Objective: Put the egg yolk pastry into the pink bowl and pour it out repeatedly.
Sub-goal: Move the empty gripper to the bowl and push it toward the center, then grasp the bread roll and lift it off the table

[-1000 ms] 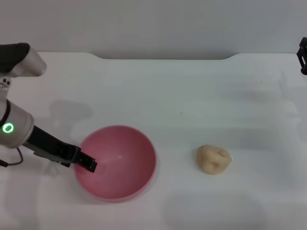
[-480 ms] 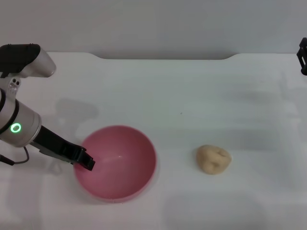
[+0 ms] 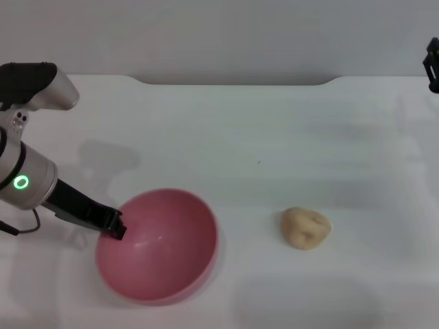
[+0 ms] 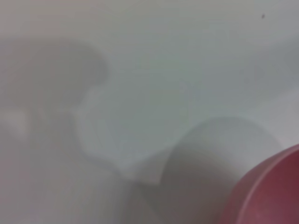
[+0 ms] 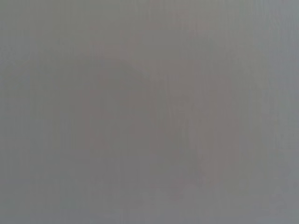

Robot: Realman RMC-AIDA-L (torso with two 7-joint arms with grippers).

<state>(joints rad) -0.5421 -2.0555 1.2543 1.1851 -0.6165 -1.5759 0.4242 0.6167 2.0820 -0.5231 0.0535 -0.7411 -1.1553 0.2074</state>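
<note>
Tipping toward the robot's own left, the pink bowl (image 3: pixel 158 247) now shows more of its outside to the head camera than it did half a second back, and it has slid a little toward the left and near edge of the white table (image 3: pixel 274 144). A second ago it sat level, with its rim reaching further right. The bowl is empty, so by my reading this is the bowl being taken by its rim to be moved.

The left gripper (image 3: pixel 115 228) sits at the bowl's left rim, its fingers clamped on the rim as far as the head view shows; the tilt suggests a firm hold. Its tip has drawn back slightly from where it was before. The left wrist view catches only a corner of pink rim (image 4: pixel 271 191) over bare table.

The egg yolk pastry (image 3: pixel 306 227) lies on the table well to the right of the bowl, unmoved across all three moments.

The right gripper (image 3: pixel 432 65) is parked at the far right edge; whether its fingers are parted, I cannot tell.
</note>
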